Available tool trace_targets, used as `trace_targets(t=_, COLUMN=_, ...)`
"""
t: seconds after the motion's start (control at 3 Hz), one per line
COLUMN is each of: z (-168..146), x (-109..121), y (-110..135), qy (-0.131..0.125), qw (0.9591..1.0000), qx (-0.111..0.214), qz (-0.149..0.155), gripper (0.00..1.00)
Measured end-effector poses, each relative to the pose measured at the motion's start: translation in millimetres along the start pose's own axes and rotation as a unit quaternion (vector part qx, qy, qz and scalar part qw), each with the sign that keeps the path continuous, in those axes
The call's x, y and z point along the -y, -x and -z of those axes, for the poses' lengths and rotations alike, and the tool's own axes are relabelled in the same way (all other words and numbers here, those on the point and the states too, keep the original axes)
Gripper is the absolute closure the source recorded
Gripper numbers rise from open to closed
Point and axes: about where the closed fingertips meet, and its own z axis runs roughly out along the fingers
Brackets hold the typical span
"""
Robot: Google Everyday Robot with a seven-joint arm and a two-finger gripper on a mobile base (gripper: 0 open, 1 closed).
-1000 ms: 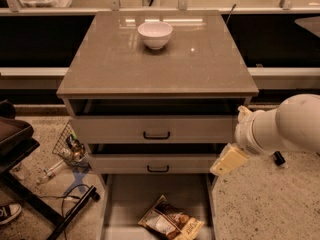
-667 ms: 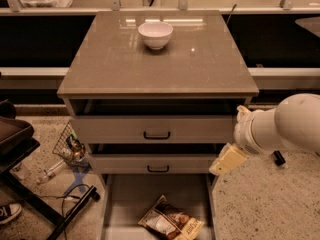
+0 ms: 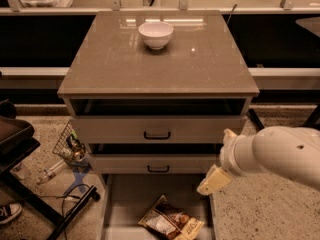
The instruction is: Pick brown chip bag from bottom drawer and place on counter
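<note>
Brown chip bag (image 3: 170,222) in the open bottom drawer (image 3: 122,204), gripper (image 3: 212,180) at the drawer's right wall.
The bag lies tilted on the drawer floor. The gripper hangs above the drawer's right rear corner, apart from the bag; it is open.

Brown chip bag (image 3: 170,221) is lying flat and a bit skewed, right of middle, in the pulled-out pale bottom drawer (image 3: 125,199). The glossy grey-brown counter (image 3: 110,59) sits above. Gripper (image 3: 214,180) hangs over the drawer's right wall.
</note>
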Motion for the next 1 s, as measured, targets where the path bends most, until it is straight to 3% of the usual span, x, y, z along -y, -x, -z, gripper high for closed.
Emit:
trace_targets(t=0.67, z=-105.3, x=-54.4, y=-64.3, qy=0.043, qw=0.9984, qx=-0.003, qz=-0.035, gripper=0.0)
trace_targets(t=1.0, z=-162.3, x=-95.5, y=-123.2, qy=0.075, qw=0.9954, qx=-0.001, qz=-0.058, gripper=0.0)
